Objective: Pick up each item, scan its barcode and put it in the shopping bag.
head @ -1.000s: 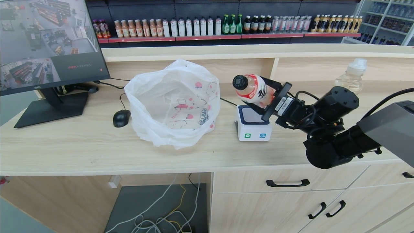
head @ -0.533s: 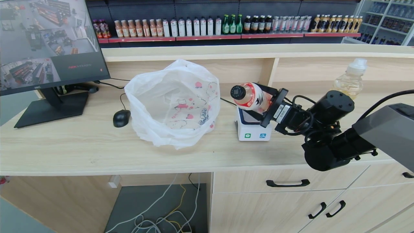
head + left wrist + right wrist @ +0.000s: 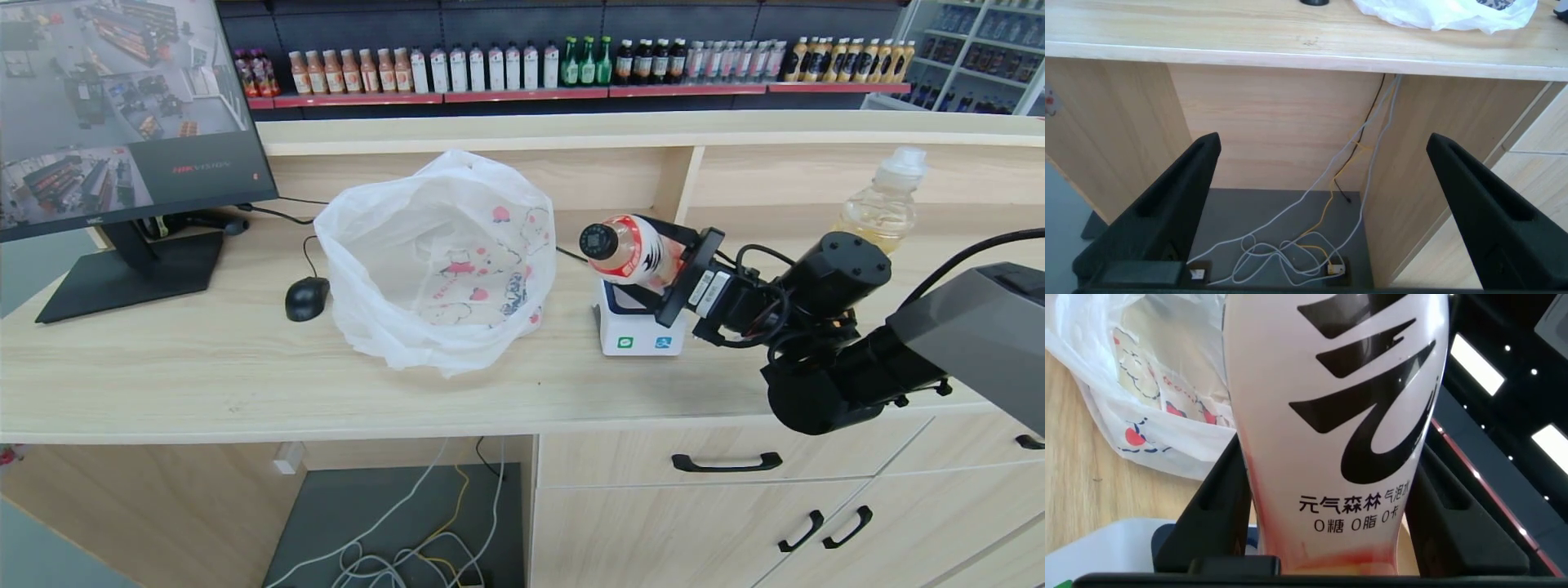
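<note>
My black right gripper [image 3: 651,257] holds a pale pink bottle [image 3: 1331,416] with bold black brushstrokes, a red band, black cap. Beyond my grip, the shopping bag [image 3: 433,245] is white with red-and-black cartoon prints.

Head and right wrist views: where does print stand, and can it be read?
Bottle: big black characters, then a smaller line with three zeros; readable, not copied here.
Monitor: red logo, too small.
Scanner: two icons, no words.
Shelf bottles: labels too small.
</note>
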You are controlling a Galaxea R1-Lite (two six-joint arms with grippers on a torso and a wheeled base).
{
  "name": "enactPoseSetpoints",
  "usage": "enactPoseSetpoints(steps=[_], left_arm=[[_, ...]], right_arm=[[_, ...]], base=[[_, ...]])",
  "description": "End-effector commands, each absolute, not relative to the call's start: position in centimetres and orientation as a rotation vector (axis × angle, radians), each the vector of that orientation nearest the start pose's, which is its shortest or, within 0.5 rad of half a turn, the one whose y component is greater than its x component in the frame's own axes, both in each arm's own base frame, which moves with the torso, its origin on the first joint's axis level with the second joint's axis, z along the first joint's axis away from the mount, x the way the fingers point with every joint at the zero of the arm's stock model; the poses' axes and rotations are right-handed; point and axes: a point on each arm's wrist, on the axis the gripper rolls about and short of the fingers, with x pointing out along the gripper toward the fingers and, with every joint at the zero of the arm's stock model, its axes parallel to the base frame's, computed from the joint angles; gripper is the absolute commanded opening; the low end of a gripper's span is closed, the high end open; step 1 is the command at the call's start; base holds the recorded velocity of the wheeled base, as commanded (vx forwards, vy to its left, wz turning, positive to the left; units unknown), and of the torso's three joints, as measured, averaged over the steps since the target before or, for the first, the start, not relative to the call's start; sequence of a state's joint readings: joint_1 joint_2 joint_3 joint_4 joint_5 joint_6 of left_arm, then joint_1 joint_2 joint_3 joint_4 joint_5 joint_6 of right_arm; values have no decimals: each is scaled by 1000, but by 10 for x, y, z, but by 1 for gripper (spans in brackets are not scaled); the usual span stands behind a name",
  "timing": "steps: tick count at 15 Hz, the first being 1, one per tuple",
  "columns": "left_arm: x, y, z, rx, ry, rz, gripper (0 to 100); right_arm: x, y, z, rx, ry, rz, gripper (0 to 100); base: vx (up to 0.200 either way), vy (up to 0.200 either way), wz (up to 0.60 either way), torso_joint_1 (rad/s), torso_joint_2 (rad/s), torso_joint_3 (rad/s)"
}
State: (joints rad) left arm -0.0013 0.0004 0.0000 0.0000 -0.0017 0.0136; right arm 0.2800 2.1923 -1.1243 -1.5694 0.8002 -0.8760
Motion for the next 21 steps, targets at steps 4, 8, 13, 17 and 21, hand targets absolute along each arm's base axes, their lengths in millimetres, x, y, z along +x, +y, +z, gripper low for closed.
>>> enactPoseSetpoints(steps=[4, 8, 13, 17, 21], left_arm=[[-23, 0, 75, 14, 0, -3, 100], [-23, 0, 75, 14, 0, -2, 100], [-23, 0, 75, 14, 0, -2, 100], [-23, 0, 75, 14, 0, -2, 100], [-23, 0, 75, 14, 0, -3, 100]], right_arm=[[386, 129, 173, -906, -944, 776, 0], [385, 130, 173, -907, -945, 775, 0], [386, 129, 170, -907, -934, 775, 0], [386, 130, 169, -905, -932, 777, 0], [385, 129, 169, -898, -916, 759, 0]], base=[[0, 0, 0, 0, 0, 0], [0, 0, 0, 0, 0, 0], [0, 0, 0, 0, 0, 0], [0, 0, 0, 0, 0, 0], [0, 0, 0, 0, 0, 0]])
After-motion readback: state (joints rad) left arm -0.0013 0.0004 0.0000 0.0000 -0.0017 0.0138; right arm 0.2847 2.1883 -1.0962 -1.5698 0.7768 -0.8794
